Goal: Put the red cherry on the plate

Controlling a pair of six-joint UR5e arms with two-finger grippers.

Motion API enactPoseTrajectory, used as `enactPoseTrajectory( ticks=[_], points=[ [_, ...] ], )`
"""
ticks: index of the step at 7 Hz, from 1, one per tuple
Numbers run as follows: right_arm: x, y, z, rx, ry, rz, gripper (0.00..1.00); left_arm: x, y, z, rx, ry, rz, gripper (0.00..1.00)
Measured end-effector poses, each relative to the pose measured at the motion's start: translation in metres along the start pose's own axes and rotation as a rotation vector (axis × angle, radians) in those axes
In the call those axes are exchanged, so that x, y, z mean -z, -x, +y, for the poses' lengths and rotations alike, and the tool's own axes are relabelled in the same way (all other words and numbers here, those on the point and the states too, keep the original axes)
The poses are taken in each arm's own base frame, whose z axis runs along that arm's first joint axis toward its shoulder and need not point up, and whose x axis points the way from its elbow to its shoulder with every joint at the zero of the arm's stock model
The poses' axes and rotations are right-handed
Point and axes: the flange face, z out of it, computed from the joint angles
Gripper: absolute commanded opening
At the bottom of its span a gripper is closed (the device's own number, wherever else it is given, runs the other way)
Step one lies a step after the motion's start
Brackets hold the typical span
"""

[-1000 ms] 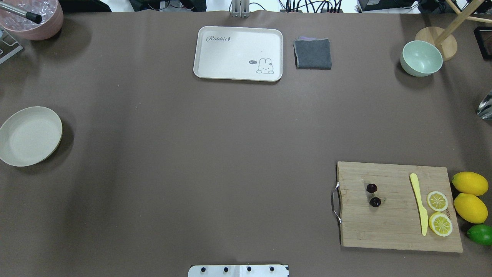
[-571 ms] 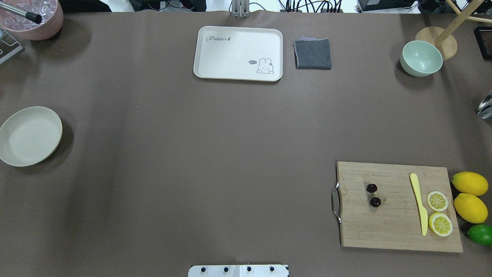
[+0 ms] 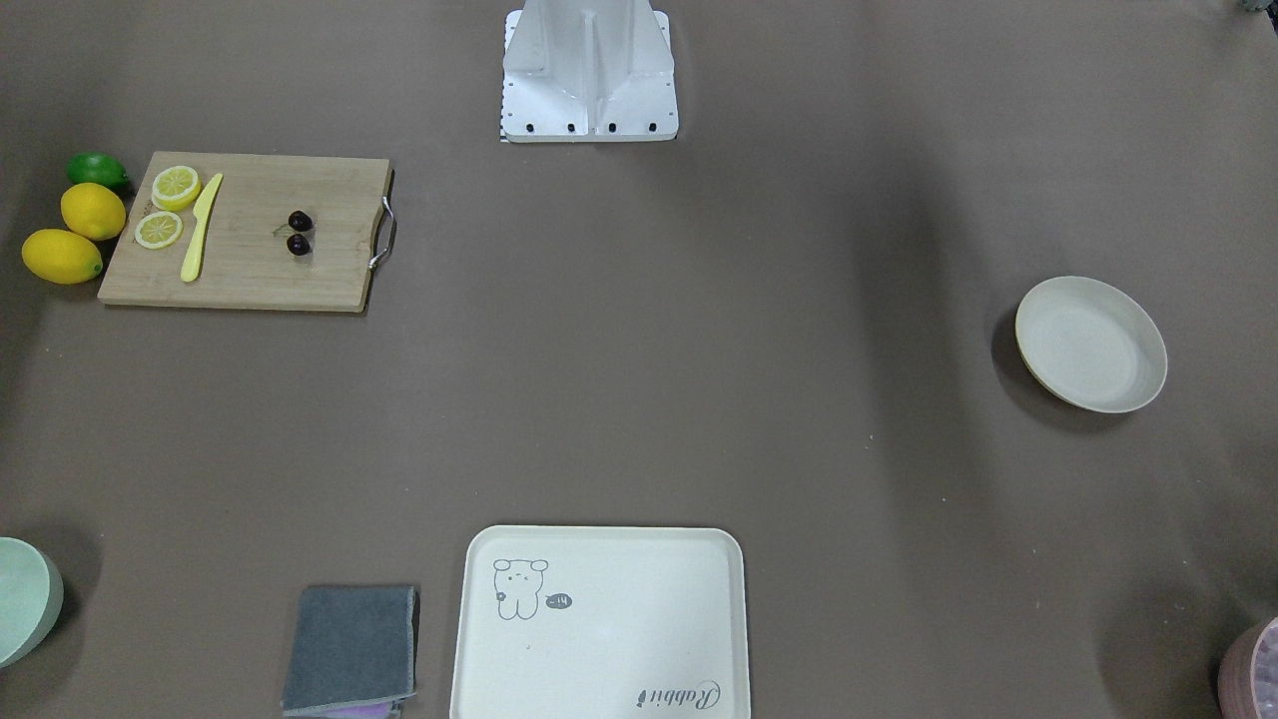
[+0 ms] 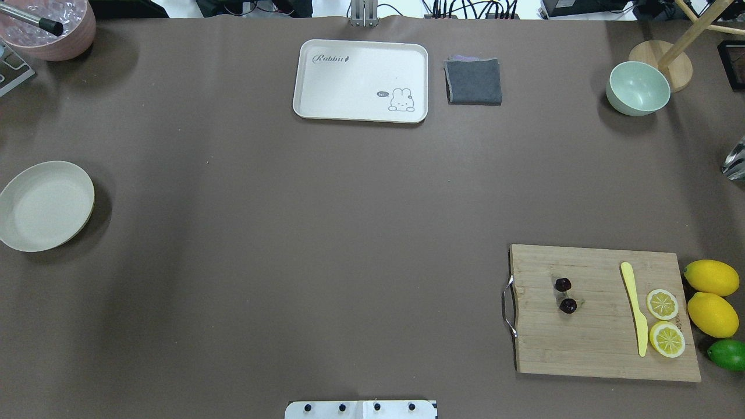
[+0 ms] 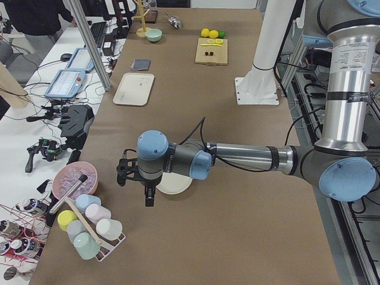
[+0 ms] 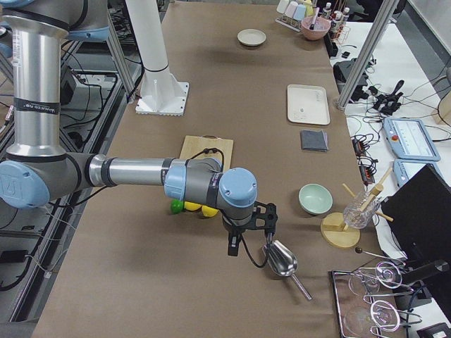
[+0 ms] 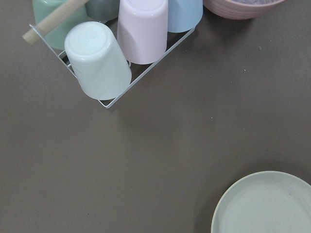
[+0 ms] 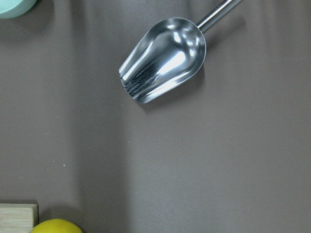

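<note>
The red cherry (image 4: 568,305) is a pair of dark fruits lying on the wooden cutting board (image 4: 593,346) at the right; in the front-facing view the cherry (image 3: 299,244) is at the upper left. The cream plate (image 4: 46,206) sits empty at the table's left edge, also the plate (image 3: 1090,345) and the plate (image 7: 265,208). My left gripper (image 5: 148,199) hangs beside the plate, far from the cherry. My right gripper (image 6: 235,246) hovers off the board's end next to a metal scoop (image 8: 163,60). Both grippers are open.
On the board lie a yellow knife (image 4: 634,308) and two lemon slices (image 4: 662,304); lemons (image 4: 711,277) and a lime (image 4: 727,354) sit beside it. A rabbit tray (image 4: 361,80), grey cloth (image 4: 474,81) and mint bowl (image 4: 638,88) stand far back. A cup rack (image 7: 104,58) is near the plate.
</note>
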Motion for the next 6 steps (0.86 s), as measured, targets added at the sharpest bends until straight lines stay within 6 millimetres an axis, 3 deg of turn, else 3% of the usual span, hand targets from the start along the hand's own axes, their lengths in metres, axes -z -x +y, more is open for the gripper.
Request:
enactPoseTrajectory(
  ticks=[2, 6],
  points=[
    [0.002, 0.002, 0.003, 0.003, -0.004, 0.000, 1.00, -0.020, -0.018, 0.012, -0.050, -0.003, 0.084, 0.99],
    [0.016, 0.016, 0.004, -0.039, -0.033, 0.002, 1.00, -0.119, -0.018, 0.060, -0.193, 0.005, 0.153, 0.99]
  ],
)
